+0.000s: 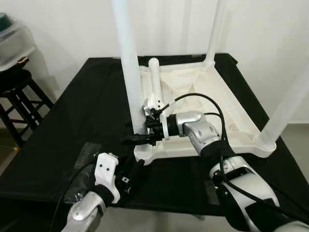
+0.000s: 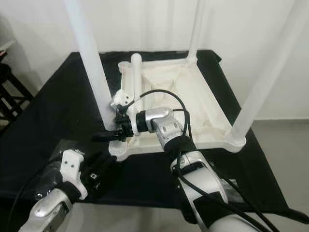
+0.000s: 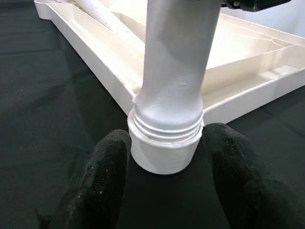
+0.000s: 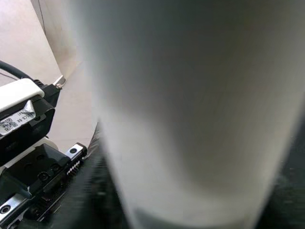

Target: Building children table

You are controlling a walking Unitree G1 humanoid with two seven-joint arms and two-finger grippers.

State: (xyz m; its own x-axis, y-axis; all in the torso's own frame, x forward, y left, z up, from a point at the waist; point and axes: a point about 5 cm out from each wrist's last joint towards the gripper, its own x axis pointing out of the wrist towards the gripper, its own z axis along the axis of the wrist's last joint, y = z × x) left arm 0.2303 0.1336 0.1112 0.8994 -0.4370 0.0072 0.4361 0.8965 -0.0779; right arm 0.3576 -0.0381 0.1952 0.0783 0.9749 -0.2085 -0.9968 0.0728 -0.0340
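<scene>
We are building a small white children's table (image 1: 193, 101). It lies upside down on a black cloth (image 1: 91, 101) that covers a bigger table. Three legs stand up from its corners, and one more white leg (image 1: 155, 79) lies loose inside the tabletop.

The near leg (image 1: 129, 67) is the one we are working on. Our right gripper (image 1: 136, 139) reaches across and holds this leg low down, with its black fingers closed around it. In the right wrist view the leg is so close that it is just a big white blur.

Our left gripper (image 1: 131, 175) sits low at the near corner. Its two black fingers (image 3: 102, 179) are spread wide, one on each side of the round corner socket (image 3: 164, 150). We cannot tell if they press on it or only sit beside it.

In the left wrist view we can see screw rings on the leg (image 3: 167, 125), just above the socket. So we think the leg is not all the way in yet.

To do this step well, we should keep the leg straight up and not let it lean. We turn it slowly with the right gripper, a little at a time. The left gripper should hug the socket so the tabletop does not slide or spin on the cloth. If the leg feels stuck, we should not push hard, because the screw rings could go in crooked. We are done when no rings show.
</scene>
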